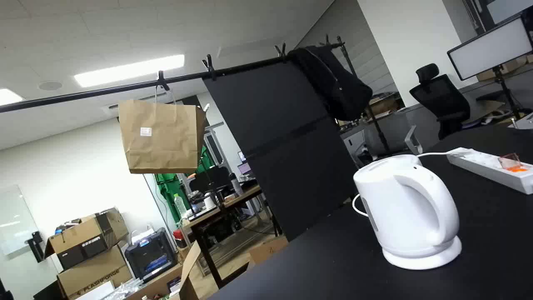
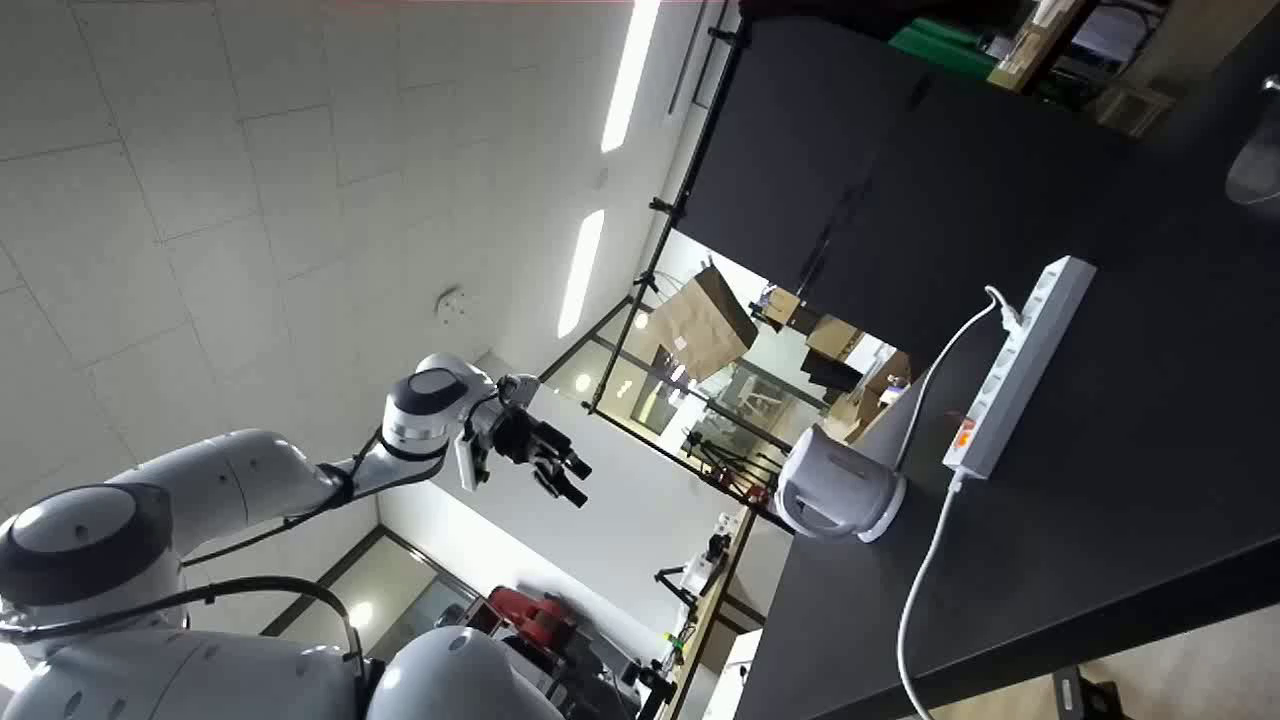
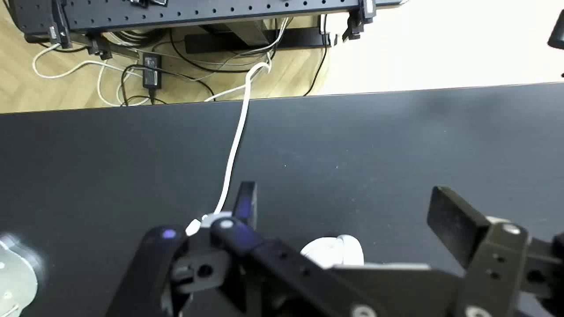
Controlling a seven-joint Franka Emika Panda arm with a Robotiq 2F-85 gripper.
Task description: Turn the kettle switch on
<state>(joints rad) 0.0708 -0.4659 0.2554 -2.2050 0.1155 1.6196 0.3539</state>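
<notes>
The white kettle (image 1: 402, 210) stands upright on its round white base (image 1: 424, 256) on the black table, and it also shows in an exterior view (image 2: 840, 482). Its handle (image 1: 437, 200) is seen from the side. I cannot make out the switch clearly. In the wrist view the kettle (image 3: 328, 251) is partly hidden behind the gripper's lower parts. My gripper (image 2: 577, 482) is open and empty, held in the air well apart from the kettle. In the wrist view the gripper's fingers (image 3: 352, 215) are wide apart with bare table beyond them.
A white power strip (image 2: 1020, 370) with an orange-lit switch lies near the kettle, and it also shows in an exterior view (image 1: 491, 168). The kettle's cord (image 2: 940, 370) runs to it. A white cable (image 3: 233, 149) crosses the black table (image 3: 396, 145) to its edge.
</notes>
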